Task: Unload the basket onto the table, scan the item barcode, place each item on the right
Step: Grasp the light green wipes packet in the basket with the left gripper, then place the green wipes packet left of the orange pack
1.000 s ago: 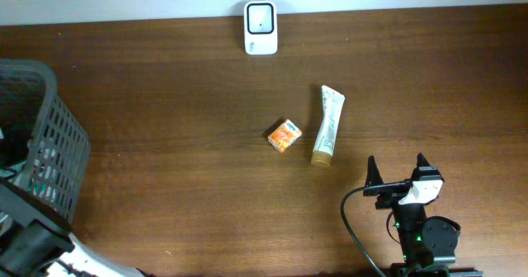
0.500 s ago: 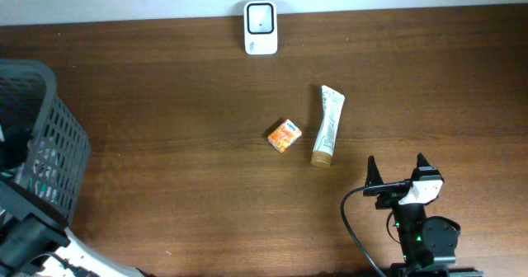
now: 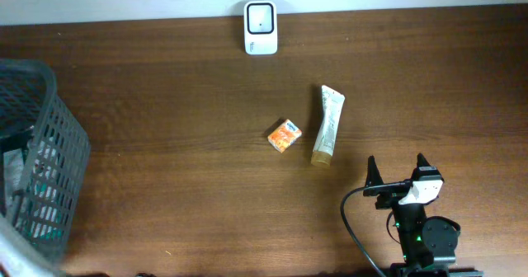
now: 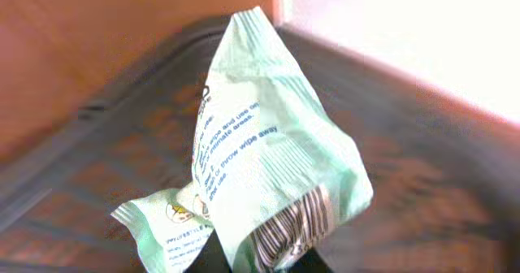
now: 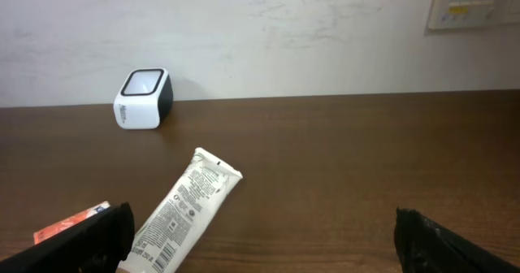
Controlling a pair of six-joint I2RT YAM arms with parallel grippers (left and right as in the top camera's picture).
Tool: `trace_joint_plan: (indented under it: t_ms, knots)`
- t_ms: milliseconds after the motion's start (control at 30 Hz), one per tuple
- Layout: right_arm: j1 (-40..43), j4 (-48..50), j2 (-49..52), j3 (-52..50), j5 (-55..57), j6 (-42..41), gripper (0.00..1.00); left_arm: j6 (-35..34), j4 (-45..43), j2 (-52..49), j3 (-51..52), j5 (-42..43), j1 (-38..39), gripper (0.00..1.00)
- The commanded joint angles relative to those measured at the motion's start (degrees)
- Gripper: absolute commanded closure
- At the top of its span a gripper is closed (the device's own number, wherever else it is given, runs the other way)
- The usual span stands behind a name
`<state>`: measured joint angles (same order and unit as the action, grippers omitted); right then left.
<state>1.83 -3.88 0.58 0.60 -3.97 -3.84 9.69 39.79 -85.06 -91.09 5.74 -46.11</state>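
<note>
The left gripper is pinched shut on the green packet at the basket; the right gripper is wide apart, empty; the grab looks done; the white scanner is far off, so the scan is not done.

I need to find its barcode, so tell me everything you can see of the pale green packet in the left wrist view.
The pale green packet is a crinkled, glossy plastic sachet with blue print and a black barcode near its lower right corner. It stands upright, puffed and creased, its bottom edge pinched by the dark jaws of the left gripper. Blurred dark mesh, seemingly the basket, lies behind it.
</note>
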Motion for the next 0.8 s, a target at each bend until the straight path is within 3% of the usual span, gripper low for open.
trace_joint_plan:
  t_ms: [0,67,167,267,333,400,533,633,733,767]
  knots:
    - [-0.26,-0.24,-0.37,-0.28,0.09,0.44,0.02,-15.13,6.51,6.45,-0.68,27.34,1.97,1.0]
    - [-0.26,-0.24,-0.37,-0.28,0.09,0.44,0.02,-15.04,11.54,6.38,-0.68,30.25,7.8,1.0]
    - [-0.26,-0.24,-0.37,-0.28,0.09,0.44,0.02,-15.02,13.09,6.38,-0.68,26.25,17.31,1.0]
    - [-0.26,-0.24,-0.37,-0.28,0.09,0.44,0.01,-15.04,13.92,6.36,-0.68,15.5,31.08,1.0]
    - [-0.26,-0.24,-0.37,-0.28,0.09,0.44,0.02,-15.04,17.07,5.46,0.52,1.09,44.89,1.0]
    - [-0.26,-0.24,-0.37,-0.28,0.09,0.44,0.02,-15.06,17.88,4.31,4.11,-6.45,53.4,1.0]
    - [-0.26,-0.24,-0.37,-0.28,0.09,0.44,0.02,-15.06,13.09,-3.19,15.45,-9.22,67.71,1.0]
    - [-0.26,-0.24,-0.37,-0.28,0.09,0.44,0.02,-15.06,5.92,-11.39,18.73,-10.27,72.85,1.0]
    - [-0.26,-0.24,-0.37,-0.28,0.09,0.44,0.02,-15.04,3.15,-16.2,18.73,-10.1,73.75,0.82]
    - [-0.26,-0.24,-0.37,-0.28,0.09,0.46,0.02,-15.04,2.56,-17.09,18.73,-10.08,73.75,0.53]
